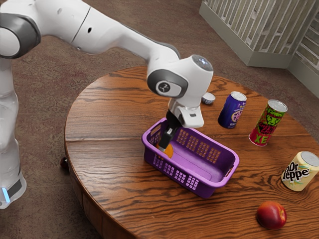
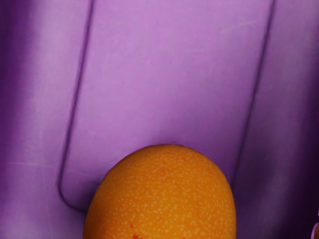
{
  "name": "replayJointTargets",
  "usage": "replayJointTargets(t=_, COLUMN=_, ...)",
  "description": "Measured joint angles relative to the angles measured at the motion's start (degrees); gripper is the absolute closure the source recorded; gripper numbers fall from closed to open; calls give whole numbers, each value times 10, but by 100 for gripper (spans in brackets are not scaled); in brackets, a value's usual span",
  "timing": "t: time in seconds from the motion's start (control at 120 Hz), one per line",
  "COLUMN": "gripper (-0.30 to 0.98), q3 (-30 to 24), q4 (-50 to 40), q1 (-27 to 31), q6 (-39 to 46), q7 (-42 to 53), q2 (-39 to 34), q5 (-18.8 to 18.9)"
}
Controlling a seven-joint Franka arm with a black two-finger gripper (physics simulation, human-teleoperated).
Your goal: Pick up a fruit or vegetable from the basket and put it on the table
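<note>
"How do the fingers stand?"

"I can't tell how wide they are, or whether they have hold of anything. The gripper [image 1: 166, 143] reaches down inside the basket [image 1: 236, 160], right at the orange [image 1: 170, 151]."

"So the orange is in the basket. Which part?"

"Near the end toward the exterior view's left. In the wrist view, purple plastic shows along both its flanks, then the long walls rise."

"And open room?"

"Lengthwise, toward the exterior view's right: bare basket floor runs on to the far end. The rim stands above the orange."

"Past the rim?"

"The wooden table [image 1: 112, 124]. Beyond the basket's long far side stand a small bowl [image 1: 208, 99], a blue-purple can [image 1: 232, 110] and a red-and-green can [image 1: 268, 123]. A pale Dr Pepper can [image 1: 300, 172] stands well apart, off toward the exterior view's right."

"Anything nearer the camera?"

"A red peach [image 1: 271, 215], with bare wood between it and the basket. More bare wood lies toward the table's curved edge on the exterior view's left."
</note>
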Motion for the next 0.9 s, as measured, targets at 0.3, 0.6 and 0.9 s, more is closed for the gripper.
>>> replayJointTargets(t=0.3, gripper=0, q3=1, q4=-1, q1=2, q6=3, q7=-2, q2=12, q5=-2)
replayJointTargets(t=0.6, gripper=0, q3=1, q4=-1, q1=6, q6=9, q7=-4, q2=29, q5=-4)
replayJointTargets(t=0.9, gripper=13, q3=2, q4=-1, q1=5, q6=10, q7=-5, q2=36, q5=-11)
